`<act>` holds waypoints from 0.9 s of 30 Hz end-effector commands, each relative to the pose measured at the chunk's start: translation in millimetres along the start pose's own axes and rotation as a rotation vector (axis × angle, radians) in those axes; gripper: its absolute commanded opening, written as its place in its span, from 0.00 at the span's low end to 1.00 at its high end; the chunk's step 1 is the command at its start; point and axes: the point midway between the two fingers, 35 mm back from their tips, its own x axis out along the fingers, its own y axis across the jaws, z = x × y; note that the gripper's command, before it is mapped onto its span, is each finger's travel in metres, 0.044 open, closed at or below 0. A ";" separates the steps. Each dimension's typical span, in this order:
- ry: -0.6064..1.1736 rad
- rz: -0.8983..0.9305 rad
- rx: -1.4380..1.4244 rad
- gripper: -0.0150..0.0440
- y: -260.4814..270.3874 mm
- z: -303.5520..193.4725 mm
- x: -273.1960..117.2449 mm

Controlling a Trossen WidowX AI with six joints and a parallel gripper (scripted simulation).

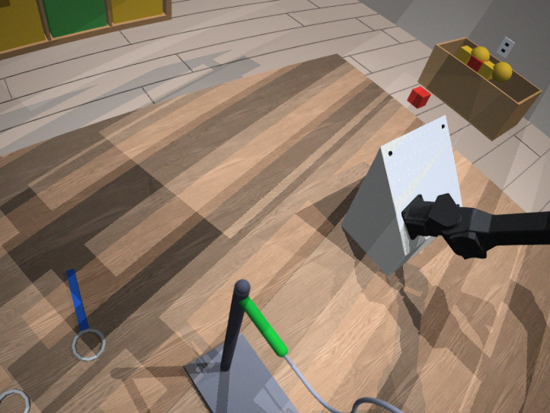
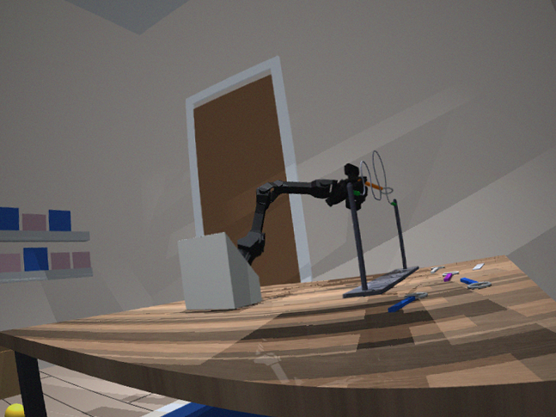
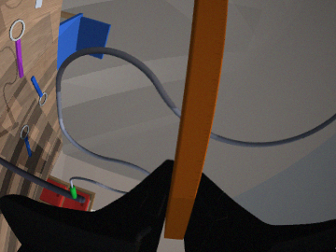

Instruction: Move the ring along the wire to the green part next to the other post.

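My gripper [image 2: 362,182] [image 3: 177,167] is shut on the orange handle [image 2: 375,186] [image 3: 201,93]. In the exterior view the handle points away from the fingers, toward the far post [image 2: 399,236]. Its small ring [image 2: 391,190] shows beside the far loop of the grey wire [image 1: 305,384] [image 3: 261,145]; I cannot tell there whether the wire passes through it. The ring is outside the wrist view. The wire crosses behind the handle in the wrist view. One green part [image 1: 264,326] [image 2: 357,193] is at the near post [image 1: 233,333] [image 2: 357,244], another green part [image 2: 394,203] at the far post.
The wire loops rise close in front of the gripper. A grey base plate [image 2: 385,283] carries the posts. Blue-handled rings and a purple-handled ring [image 3: 19,58] lie on the table beyond it. The arm's grey pedestal [image 1: 369,222] [image 2: 206,273] stands behind.
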 end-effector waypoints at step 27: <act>0.004 -0.066 -0.101 0.00 -26.9 0.5 -2.7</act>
